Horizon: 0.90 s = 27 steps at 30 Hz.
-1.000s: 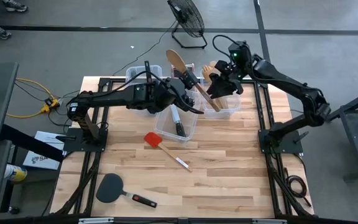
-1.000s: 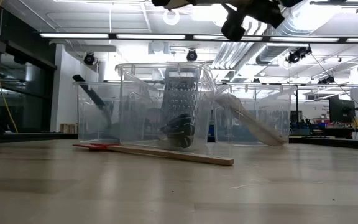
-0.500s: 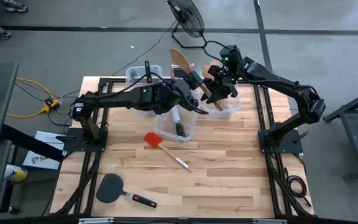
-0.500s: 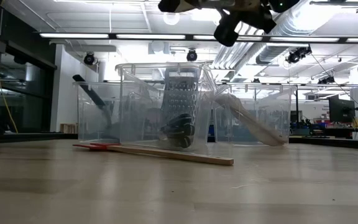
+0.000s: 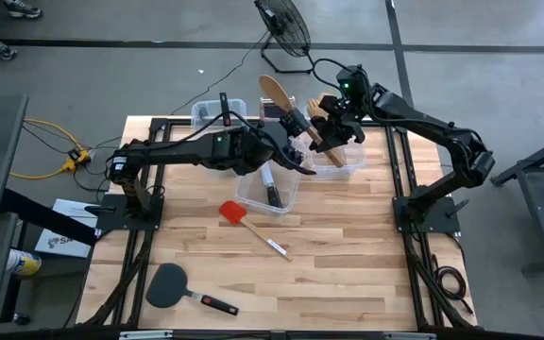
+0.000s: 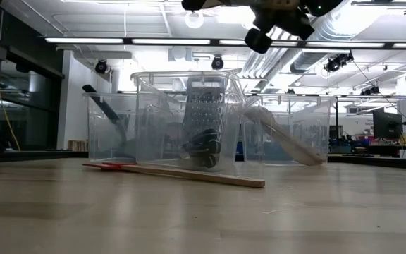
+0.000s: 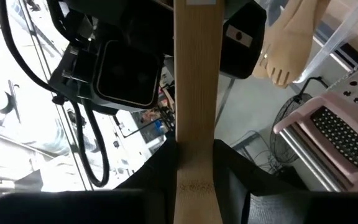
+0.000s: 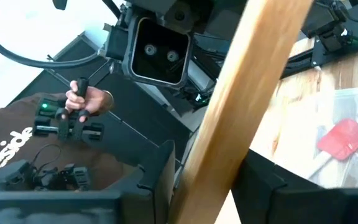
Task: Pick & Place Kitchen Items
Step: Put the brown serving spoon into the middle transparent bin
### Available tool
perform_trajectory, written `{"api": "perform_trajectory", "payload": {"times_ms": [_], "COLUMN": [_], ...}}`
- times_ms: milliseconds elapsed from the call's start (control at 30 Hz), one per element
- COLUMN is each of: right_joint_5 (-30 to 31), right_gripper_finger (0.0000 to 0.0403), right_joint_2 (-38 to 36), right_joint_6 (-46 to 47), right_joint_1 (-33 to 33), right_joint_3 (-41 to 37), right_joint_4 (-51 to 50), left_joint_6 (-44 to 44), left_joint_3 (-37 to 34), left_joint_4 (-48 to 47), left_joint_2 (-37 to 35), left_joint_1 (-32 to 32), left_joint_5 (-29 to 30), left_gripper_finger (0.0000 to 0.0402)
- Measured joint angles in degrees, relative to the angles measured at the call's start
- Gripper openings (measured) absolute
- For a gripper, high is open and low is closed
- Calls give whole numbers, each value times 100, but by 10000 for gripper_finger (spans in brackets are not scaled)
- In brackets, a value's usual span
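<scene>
Your wooden spoon (image 5: pixel 294 113) is up in the air above the back of the worktop (image 5: pixel 348 255), tilted, its pale bowl toward the back edge and its handle slanting down over the clear bins (image 5: pixel 270 189). Both hands are on it: your left hand (image 5: pixel 296 123) is clamped on the handle near the bowl, and in the left wrist view the wood runs straight up between its two dark fingers (image 7: pixel 160 168). Your right hand (image 5: pixel 333 127) meets the lower part of the same handle, and in the right wrist view the handle (image 8: pixel 241 93) passes between its fingers (image 8: pixel 157 174), which sit close on either side; whether they actually press the wood you cannot tell. A pale wooden fork (image 7: pixel 288 40) shows just beyond the spoon in the left wrist view, next to the steel grater (image 7: pixel 347 118). Below, a black-handled knife (image 5: pixel 270 185) lies in the middle bin. On the bare wood in front of the bins lies the red spatula (image 5: pixel 249 225) with its pale handle, and nearer the front edge, well apart, the black spatula (image 5: pixel 179 286). In the low view the grater (image 6: pixel 204 120) stands upright inside the centre bin. A person's hand (image 8: pixel 86 102) on a control grip shows in the right wrist view.
</scene>
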State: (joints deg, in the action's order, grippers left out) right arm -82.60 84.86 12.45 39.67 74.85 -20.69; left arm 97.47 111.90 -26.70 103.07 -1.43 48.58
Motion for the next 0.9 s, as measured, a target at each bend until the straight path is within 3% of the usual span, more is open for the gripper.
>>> {"api": "perform_trajectory", "payload": {"times_ms": [633, 900], "right_joint_5": [199, 467], "right_gripper_finger": [92, 81], "right_joint_2": [0, 0], "right_joint_6": [83, -87], "right_joint_1": [-14, 37], "right_joint_3": [-2, -2], "right_joint_4": [-20, 35], "left_joint_6": [43, -239], "left_joint_3": [0, 0], "left_joint_4": [-4, 37], "left_joint_2": [0, -2], "left_joint_1": [7, 10], "left_joint_5": [9, -32], "left_gripper_finger": [72, 172]}}
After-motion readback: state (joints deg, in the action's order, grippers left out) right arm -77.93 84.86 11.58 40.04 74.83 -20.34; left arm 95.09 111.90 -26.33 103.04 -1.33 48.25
